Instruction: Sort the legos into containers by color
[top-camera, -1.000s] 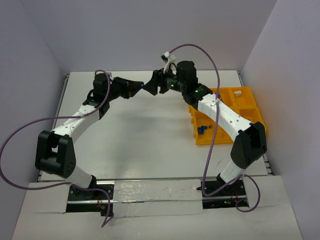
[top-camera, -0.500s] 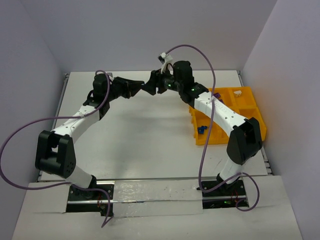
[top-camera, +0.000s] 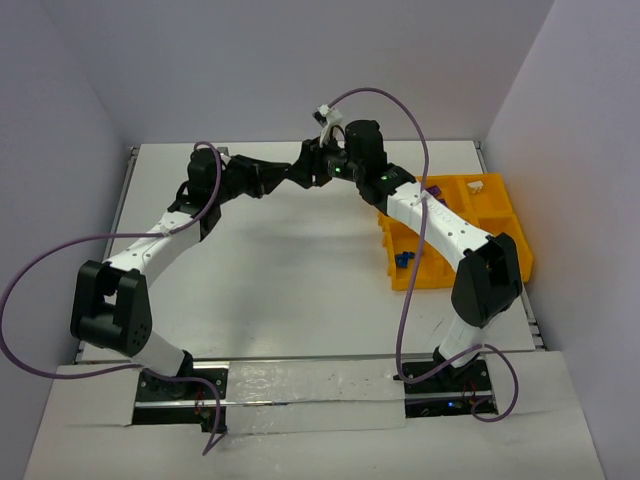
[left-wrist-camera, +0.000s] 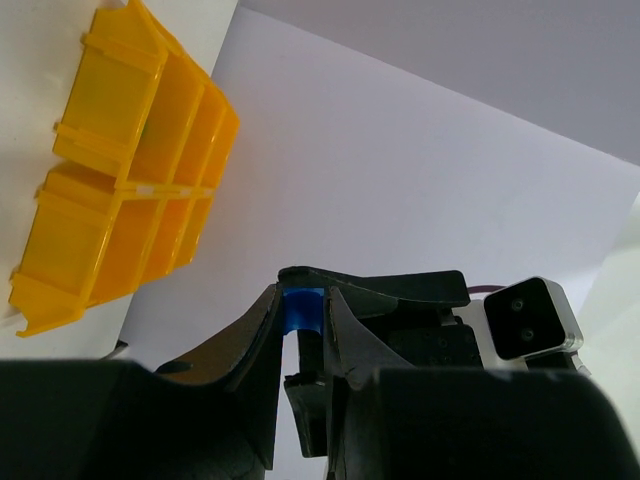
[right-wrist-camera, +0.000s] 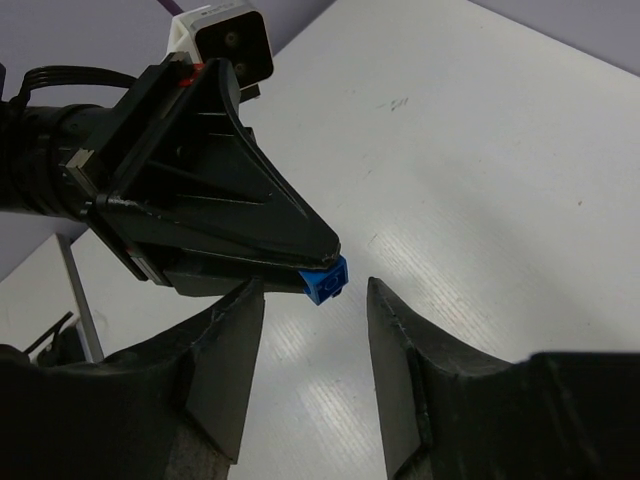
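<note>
A: We log the white table (top-camera: 300, 280) first. Where do the arms stand?

B: We see the left arm (top-camera: 150, 245) and the right arm (top-camera: 450, 235) both reaching to the far middle of the table, their tips meeting above it.

A: And the yellow tray (top-camera: 505, 225)?

B: We note it at the right edge, partly under the right arm and well apart from the meeting point.

A: Left gripper (left-wrist-camera: 302, 292)?

B: We record its jaws clamped on a blue brick (right-wrist-camera: 325, 280), pinched at the very fingertips and held off the table.

A: Right gripper (right-wrist-camera: 312, 300)?

B: We find its fingers (right-wrist-camera: 230, 370) apart, one on each side of the brick, with a gap showing on both sides. We see no contact.

A: Anything in the tray?

B: We make out blue bits (top-camera: 403, 260) in a near compartment and a purple piece (top-camera: 435, 190) in a far one. We cannot tell their shapes.
</note>
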